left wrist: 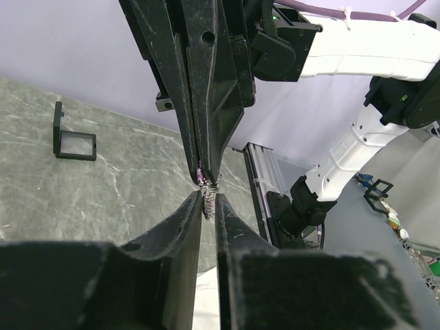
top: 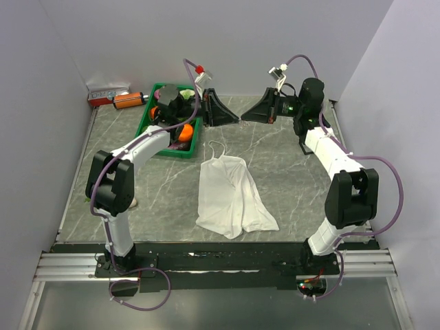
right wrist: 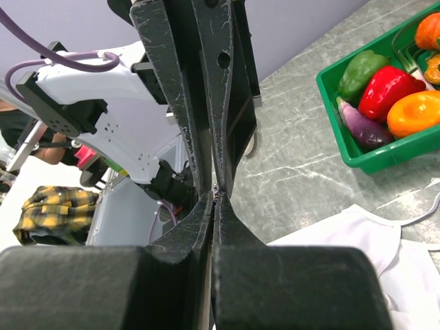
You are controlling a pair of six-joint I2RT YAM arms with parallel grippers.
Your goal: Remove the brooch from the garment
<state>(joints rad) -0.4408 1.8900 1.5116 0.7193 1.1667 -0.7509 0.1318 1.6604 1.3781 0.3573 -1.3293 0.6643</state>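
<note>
Overhead, the brooch [left wrist: 206, 185] is pinched tip to tip: the right gripper [top: 245, 115], fully shut, lies at 3 o'clock from the left gripper [top: 236, 121], nearly closed on it.

Both your arms reach forward and inward above the worktop. The left claw [left wrist: 208, 201] meets the right claw [right wrist: 213, 199] tip to tip — left fingers a sliver apart, right pressed together.

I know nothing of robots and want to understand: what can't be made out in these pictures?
Left wrist view: brooch is only a glint where the tips meet; which gripper holds it is unclear.
Top view: brooch too small to see where left gripper and right gripper meet.
Right wrist view: garment cut by frame edge.
</note>
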